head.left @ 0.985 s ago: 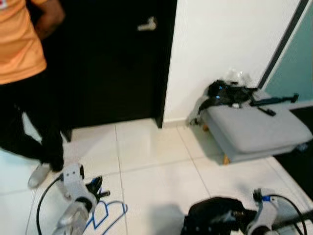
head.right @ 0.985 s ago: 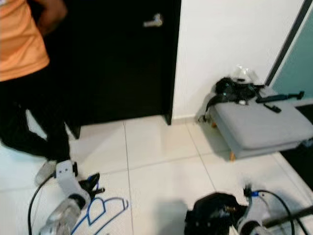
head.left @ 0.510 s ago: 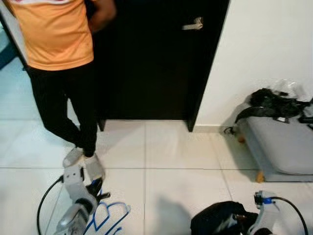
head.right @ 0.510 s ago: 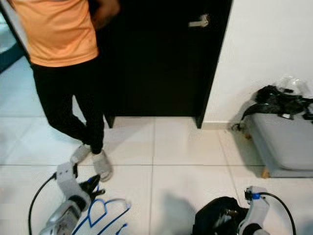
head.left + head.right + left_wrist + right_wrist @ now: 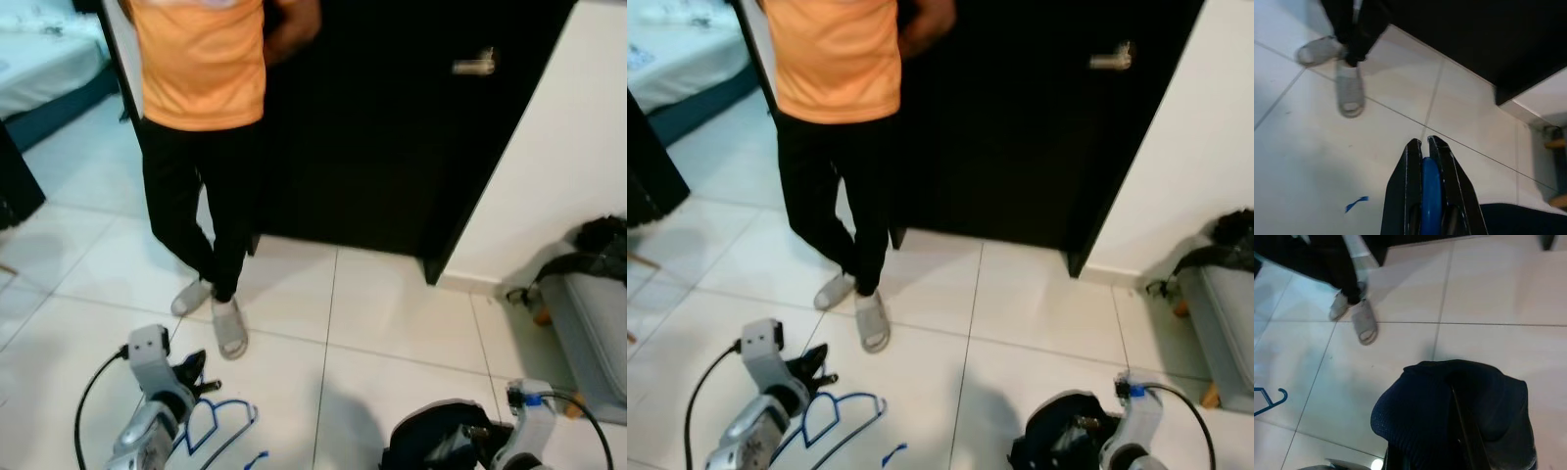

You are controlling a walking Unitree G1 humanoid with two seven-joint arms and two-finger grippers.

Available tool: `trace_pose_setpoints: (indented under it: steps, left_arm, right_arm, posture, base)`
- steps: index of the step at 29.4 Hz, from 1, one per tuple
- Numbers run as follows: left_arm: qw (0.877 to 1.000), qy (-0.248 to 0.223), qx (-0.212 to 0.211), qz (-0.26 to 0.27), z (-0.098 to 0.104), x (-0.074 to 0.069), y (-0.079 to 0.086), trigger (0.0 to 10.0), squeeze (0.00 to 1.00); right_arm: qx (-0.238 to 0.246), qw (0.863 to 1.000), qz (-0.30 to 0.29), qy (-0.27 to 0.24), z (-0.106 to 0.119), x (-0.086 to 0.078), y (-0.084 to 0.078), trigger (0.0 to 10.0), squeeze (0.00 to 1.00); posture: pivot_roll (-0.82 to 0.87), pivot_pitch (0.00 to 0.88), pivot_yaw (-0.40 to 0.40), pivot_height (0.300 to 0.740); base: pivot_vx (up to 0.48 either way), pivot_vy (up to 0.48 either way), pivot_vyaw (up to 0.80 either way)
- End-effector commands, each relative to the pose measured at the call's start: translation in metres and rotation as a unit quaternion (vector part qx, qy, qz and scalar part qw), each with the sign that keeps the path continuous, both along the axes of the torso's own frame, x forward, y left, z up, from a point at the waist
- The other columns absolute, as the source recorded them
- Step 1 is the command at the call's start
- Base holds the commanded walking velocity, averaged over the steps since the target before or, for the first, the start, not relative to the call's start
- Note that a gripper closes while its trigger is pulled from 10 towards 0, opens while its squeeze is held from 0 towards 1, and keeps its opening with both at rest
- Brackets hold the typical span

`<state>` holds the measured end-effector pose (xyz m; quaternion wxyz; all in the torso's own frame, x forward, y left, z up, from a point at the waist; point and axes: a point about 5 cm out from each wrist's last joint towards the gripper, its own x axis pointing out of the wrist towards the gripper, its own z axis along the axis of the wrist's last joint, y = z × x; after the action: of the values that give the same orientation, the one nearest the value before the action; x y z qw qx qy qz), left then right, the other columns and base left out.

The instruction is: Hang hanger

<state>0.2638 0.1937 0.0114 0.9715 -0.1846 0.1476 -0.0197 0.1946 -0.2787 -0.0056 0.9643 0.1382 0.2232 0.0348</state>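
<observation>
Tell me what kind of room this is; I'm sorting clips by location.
Probably a home hallway beside a bedroom: white tiled floor, a dark door with a lever handle, a bed through an opening, and a grey padded bench against the wall.

No legible text, label, brand, number or sign on anything in view.

You see a blue hanger [image 5: 217, 429] in black fingers [image 5: 1441, 166], dark fabric [image 5: 1449, 416], an orange shirt [image 5: 201, 59], black trousers [image 5: 191, 211], pale slippers [image 5: 229, 328], white tiles [image 5: 392, 313], a black door [image 5: 392, 127].
</observation>
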Motion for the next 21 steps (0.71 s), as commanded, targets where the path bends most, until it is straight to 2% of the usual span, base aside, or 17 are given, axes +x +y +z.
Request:
trace_pose_setpoints:
  steps: [1,13,17,18,21]
  left_arm:
    - [1.0,0.013,0.0,0.003,-0.006,-0.005,0.001,10.0,0.0]
    - [1.0,0.005,0.01,-0.014,-0.004,-0.004,-0.003,10.0,0.0]
    - [0.999,-0.011,0.03,-0.035,0.001,0.0,-0.006,10.0,0.0]
    - [0.999,-0.011,0.03,-0.035,0.001,0.0,-0.006,10.0,0.0]
    - [0.996,-0.029,0.072,-0.049,0.009,0.008,-0.007,10.0,0.0]
  right_arm:
    - [-0.004,1.0,0.0,-0.002,0.001,-0.001,-0.002,10.0,0.0]
    - [-0.002,1.0,-0.007,-0.013,0.004,0.002,-0.003,10.0,0.0]
    - [0.001,0.999,-0.004,-0.048,0.016,0.02,0.002,10.0,0.0]
    - [0.001,0.999,-0.004,-0.048,0.016,0.02,0.002,10.0,0.0]
    - [-0.017,0.994,0.038,-0.105,0.047,0.048,0.01,10.0,0.0]
  posture:
    - [0.03,0.075,-0.042,0.74]
    - [0.03,0.079,-0.04,0.74]
    - [0.03,0.079,-0.04,0.74]
    - [0.03,0.079,-0.04,0.74]
    - [0.03,0.082,-0.034,0.74]
  base:
    - [0.0,0.0,0.75]
    - [0.0,0.0,0.74]
    - [0.0,0.0,0.72]
    - [0.0,0.0,0.72]
    - [0.0,0.0,0.72]
